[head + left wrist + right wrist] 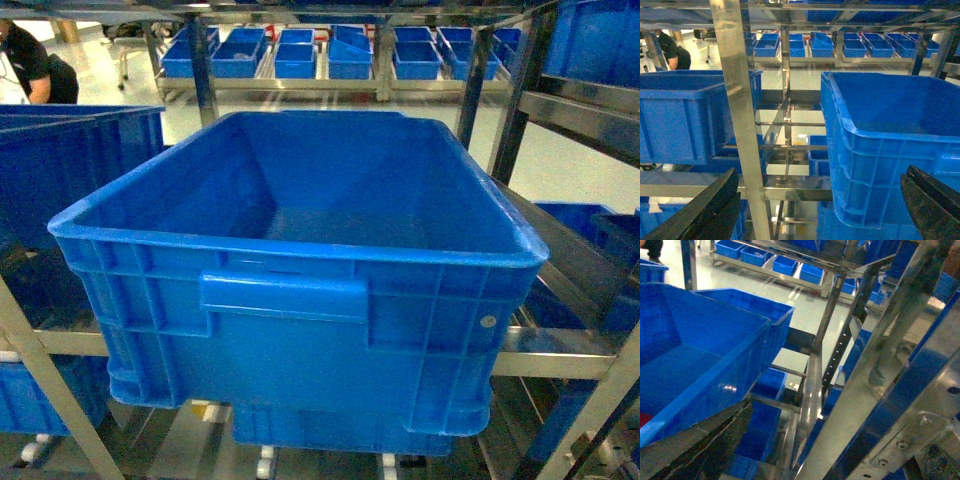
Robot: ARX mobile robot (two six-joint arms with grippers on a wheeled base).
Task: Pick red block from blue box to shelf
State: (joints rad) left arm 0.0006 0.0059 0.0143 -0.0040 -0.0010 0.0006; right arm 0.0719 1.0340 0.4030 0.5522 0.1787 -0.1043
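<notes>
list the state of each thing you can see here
big blue crate: upright on the rack, open top, inside looks bare in the head view
rack: standing, rails carrying crates
left gripper: jaws wide apart, holding nothing
right gripper: mostly out of frame, state unclear

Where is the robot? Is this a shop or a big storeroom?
Probably a warehouse or factory storeroom, not a shop. Steel shelf racks hold big blue ribbed crates, and across the shiny floor another rack carries a row of small blue bins. A person works at the far left.
</notes>
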